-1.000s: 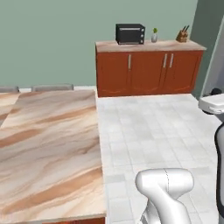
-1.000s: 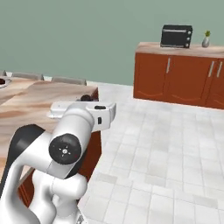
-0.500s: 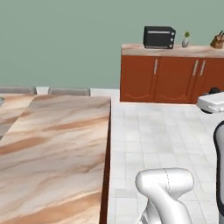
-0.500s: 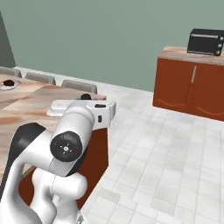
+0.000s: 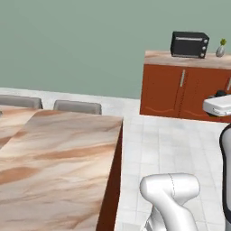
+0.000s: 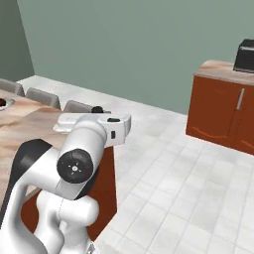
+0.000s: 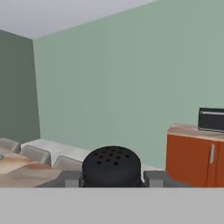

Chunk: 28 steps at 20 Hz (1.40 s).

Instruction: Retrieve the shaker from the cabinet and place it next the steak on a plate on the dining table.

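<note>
Hand view: the shaker (image 7: 112, 166), a black cylinder with a perforated top, sits between the two grey fingers (image 7: 70, 178) of the pincer (image 7: 112, 179); they press against its sides, so the pincer is pinching the shaker. Beyond it stands a plain green wall, with a red-brown cabinet (image 7: 197, 157) at the right carrying a black toaster oven (image 7: 211, 119). At the lower left, the marbled counter (image 7: 22, 173) shows with grey chair backs (image 7: 36, 154) along its far side.

Left base view: the counter (image 5: 54, 167) takes the left half, its far right corner and long right edge bordering open tiled floor (image 5: 167, 144). Two chair backs (image 5: 76, 107) line its far edge. The floor runs clear to the low cabinet (image 5: 185, 85) against the wall, where the toaster oven (image 5: 189, 44) and a small potted plant (image 5: 220, 48) stand. The hand end of the arm juts in at the right edge.

Right base view: the white arm rises at the lower left, with the shaker's dark top (image 6: 97, 109) just visible above the wrist over the counter's end. Far left on the counter, the plate (image 6: 6, 104) with the steak (image 6: 1, 102) lies at the frame's edge, well apart from the shaker. Wide tiled floor (image 6: 188, 188) lies to the right.
</note>
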Motion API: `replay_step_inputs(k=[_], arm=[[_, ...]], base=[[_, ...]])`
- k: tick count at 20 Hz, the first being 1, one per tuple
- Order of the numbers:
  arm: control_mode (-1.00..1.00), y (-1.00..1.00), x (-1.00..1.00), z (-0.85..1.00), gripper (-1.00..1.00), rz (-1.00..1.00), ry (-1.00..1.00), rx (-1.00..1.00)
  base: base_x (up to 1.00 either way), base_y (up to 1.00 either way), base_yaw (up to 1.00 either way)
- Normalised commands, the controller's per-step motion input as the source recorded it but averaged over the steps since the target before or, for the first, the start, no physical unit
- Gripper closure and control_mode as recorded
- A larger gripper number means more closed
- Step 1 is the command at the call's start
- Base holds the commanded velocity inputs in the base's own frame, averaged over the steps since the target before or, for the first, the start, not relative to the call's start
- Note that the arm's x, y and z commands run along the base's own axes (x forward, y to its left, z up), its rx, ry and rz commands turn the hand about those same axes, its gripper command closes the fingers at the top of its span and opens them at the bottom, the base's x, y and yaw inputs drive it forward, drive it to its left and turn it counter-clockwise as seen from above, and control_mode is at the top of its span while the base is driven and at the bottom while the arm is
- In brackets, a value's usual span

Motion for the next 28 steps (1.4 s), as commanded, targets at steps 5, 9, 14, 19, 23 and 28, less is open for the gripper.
replay_step_inputs(k=[5, 9, 14, 19, 23, 28], arm=[[1.00, 0.00, 0.00, 0.00, 1.00, 0.00, 0.00, 0.00], [1.00, 0.00, 0.00, 0.00, 1.00, 0.00, 0.00, 0.00], [1.00, 0.00, 0.00, 0.00, 1.00, 0.00, 0.00, 0.00], [1.00, 0.00, 0.00, 0.00, 1.00, 0.00, 0.00, 0.00], [1.00, 0.00, 0.00, 0.00, 1.00, 0.00, 0.00, 0.00], [1.00, 0.00, 0.00, 0.00, 1.00, 0.00, 0.00, 0.00]], base=[[1.00, -0.61, 0.28], [1.00, -0.65, 0.31], [1.00, -0.63, 0.33], [1.00, -0.54, 0.38], [0.90, -0.66, 0.35], [0.84, -0.87, 0.32]])
